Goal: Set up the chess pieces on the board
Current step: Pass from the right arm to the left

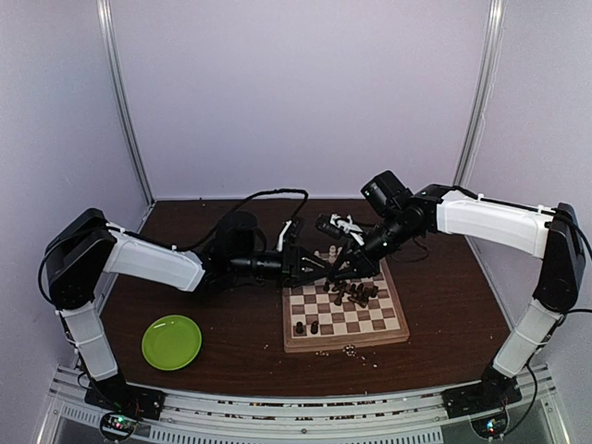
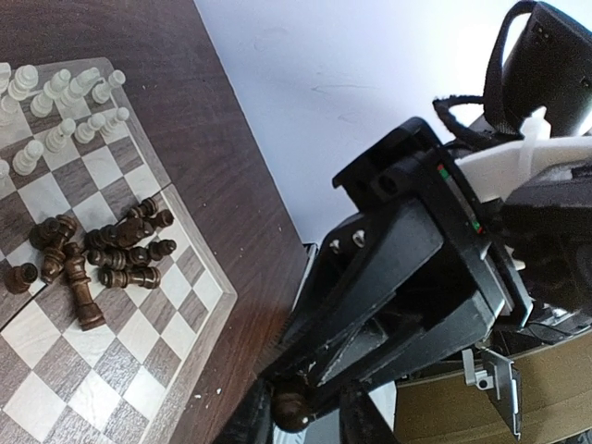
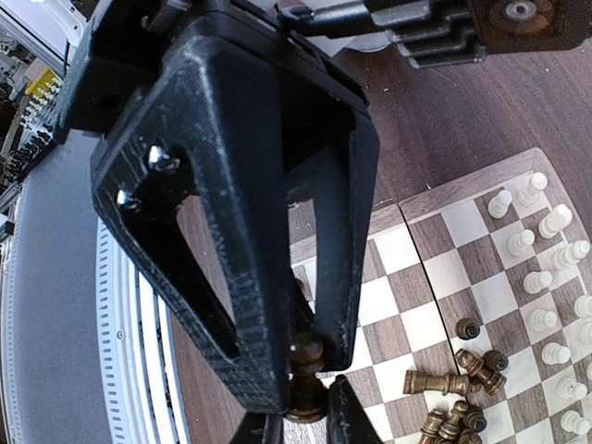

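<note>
Holding a dark chess piece [image 3: 306, 381] in my right claw [image 3: 305, 356], clenched on its base, over the board [image 1: 342, 343]. The left claw [image 2: 303, 424] flanks its top; can't tell if it's gripping. Light, rigid, slick wood, I'd guess, so pinch the narrow waist. Other chess pieces [image 2: 111, 254] lie mid-board.

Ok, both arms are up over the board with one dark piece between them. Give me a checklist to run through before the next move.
1. Hold of the right gripper on the dark piece: ok, shut on it.
2. The left gripper straddles that same piece: ok.
3. Left hold firm enough for the right to let go: cannot tell.
4. The pale pieces stand in rows at the far end of the board: ok.
5. The other dark pieces stand upright: not ok, most lie in a heap mid-board.
</note>
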### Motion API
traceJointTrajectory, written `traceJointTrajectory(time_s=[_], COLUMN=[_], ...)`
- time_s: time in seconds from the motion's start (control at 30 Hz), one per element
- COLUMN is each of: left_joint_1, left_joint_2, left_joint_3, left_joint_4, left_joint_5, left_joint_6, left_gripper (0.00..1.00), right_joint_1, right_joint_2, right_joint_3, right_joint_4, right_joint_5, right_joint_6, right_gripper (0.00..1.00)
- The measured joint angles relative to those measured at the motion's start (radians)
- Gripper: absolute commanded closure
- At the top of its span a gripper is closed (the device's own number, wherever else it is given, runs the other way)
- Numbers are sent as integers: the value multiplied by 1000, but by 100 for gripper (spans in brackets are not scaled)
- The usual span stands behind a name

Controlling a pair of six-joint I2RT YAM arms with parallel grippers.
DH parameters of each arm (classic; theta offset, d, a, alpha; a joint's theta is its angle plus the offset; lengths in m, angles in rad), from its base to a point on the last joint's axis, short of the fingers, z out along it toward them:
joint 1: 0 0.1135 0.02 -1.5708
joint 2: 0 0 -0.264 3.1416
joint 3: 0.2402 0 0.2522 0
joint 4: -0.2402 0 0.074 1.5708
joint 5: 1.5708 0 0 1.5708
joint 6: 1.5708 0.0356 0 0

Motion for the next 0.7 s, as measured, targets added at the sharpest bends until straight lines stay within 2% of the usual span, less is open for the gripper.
traceJointTrajectory(time_s=[0.2,0.33,0.37,0.47,0.5,0.63,0.7], left_joint_1=[3,4,4,4,4,4,4], left_joint_2=[8,14,14,15,15,5,-8], left_joint_3=[-1,-1,-1,-1,-1,14,56], left_joint_4=[6,6,6,6,3,-121,-292], left_joint_5=[-3,-2,-2,-2,-4,-26,-63], left_joint_6=[-8,-7,-6,-3,4,103,209], left_gripper=[90,94,95,96,96,97,97], right_joint_1=[0,0,0,0,-1,-24,-64], right_joint_2=[0,0,0,0,0,-8,-31], right_joint_3=[0,-1,-1,-1,-1,-2,-10], right_joint_4=[0,-1,-2,-4,-8,-51,-74], right_joint_5=[-5,-2,-1,-1,-2,-16,-34], right_joint_6=[0,0,0,-6,-11,-53,-69], right_gripper=[91,90,87,62,59,55,55])
